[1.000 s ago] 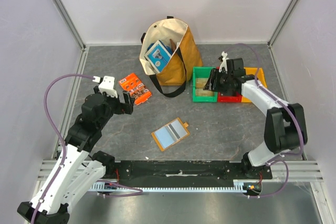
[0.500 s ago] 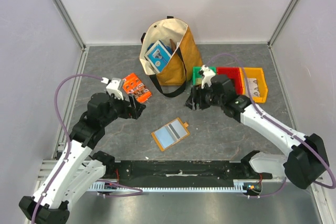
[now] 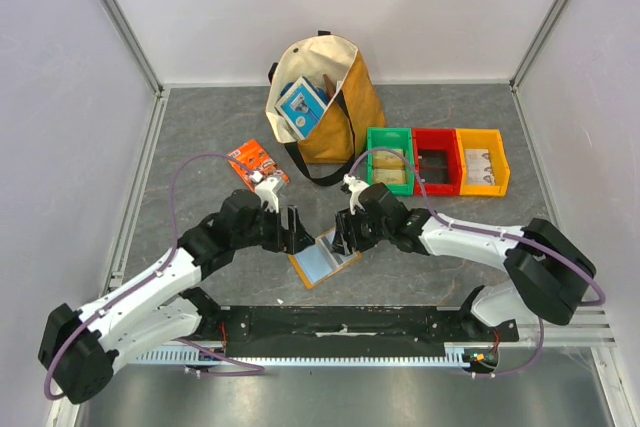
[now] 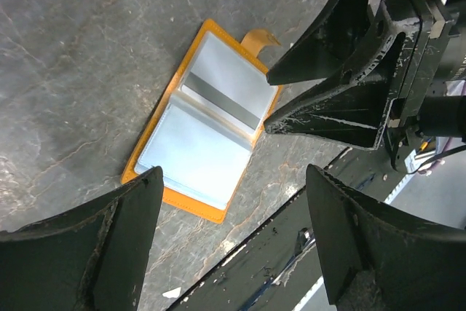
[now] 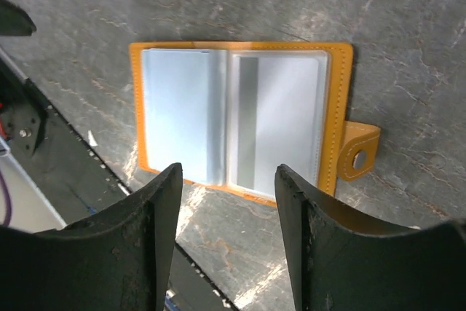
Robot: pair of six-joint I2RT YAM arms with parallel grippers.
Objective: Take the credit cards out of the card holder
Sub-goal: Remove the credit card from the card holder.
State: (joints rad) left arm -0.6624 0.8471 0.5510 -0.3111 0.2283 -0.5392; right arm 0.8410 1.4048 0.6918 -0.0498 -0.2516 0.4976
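The card holder (image 3: 322, 257) lies open and flat on the grey table, orange-tan with pale blue-grey pockets and its tab toward the back right. It also shows in the left wrist view (image 4: 200, 125) and the right wrist view (image 5: 233, 118). A pale credit card with a grey stripe (image 5: 273, 121) sits in one pocket; the other pocket looks plain pale blue. My left gripper (image 3: 298, 230) (image 4: 233, 180) hovers open just left of the holder. Just right of it, above its edge, my right gripper (image 3: 343, 232) (image 5: 227, 172) is open too. Neither touches the holder.
A cream and tan tote bag (image 3: 320, 97) with a blue-and-white box stands at the back. An orange printed packet (image 3: 257, 167) lies to the left. Green (image 3: 390, 159), red (image 3: 437, 159) and yellow (image 3: 483, 159) bins sit right. A black rail (image 3: 340, 322) runs along the near edge.
Both arms swung in and down toward the card holder, the right one coming from over the bins, the left one from the left. The holder has not moved.
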